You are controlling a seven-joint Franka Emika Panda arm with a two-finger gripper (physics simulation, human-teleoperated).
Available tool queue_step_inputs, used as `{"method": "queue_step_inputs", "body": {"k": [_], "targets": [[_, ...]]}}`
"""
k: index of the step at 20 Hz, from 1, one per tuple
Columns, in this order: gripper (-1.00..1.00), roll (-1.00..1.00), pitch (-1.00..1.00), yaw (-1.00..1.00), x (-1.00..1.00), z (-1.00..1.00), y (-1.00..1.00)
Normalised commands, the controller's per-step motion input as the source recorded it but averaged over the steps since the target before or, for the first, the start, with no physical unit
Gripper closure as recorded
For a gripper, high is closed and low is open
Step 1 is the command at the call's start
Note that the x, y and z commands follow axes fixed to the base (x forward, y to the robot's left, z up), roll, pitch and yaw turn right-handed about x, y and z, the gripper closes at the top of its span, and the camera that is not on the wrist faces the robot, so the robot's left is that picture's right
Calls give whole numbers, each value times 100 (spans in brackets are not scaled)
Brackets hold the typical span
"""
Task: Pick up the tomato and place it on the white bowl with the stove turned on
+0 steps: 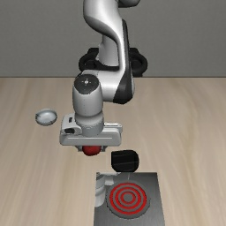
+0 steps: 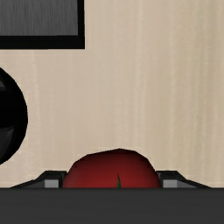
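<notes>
While the fingers grasp the tomato from both sides over the table, the white bowl sits well apart toward the exterior view's left, and the stove, rings glowing red, lies nearer, to the right.

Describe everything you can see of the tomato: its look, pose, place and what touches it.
The tomato is dark red, smooth and rounded, with a small green stem tip at its middle. It looks whole and unmarked. It sits directly beneath the hand, which hides part of it, over the pale wooden table. Whether it rests on the table or is lifted off it cannot be told.
</notes>
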Motion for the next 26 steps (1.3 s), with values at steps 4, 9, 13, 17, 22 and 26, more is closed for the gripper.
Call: {"method": "queue_step_inputs", "body": {"k": [4,9,13,17,22,26], "targets": [[100,0,0,0,-25,50,0],[100,0,0,0,-40,60,0],[100,0,0,0,-100,0,0],[100,0,0,0,-100,0,0],[100,0,0,0,-20,0,-80],[100,0,0,0,0,0,-100]]}}
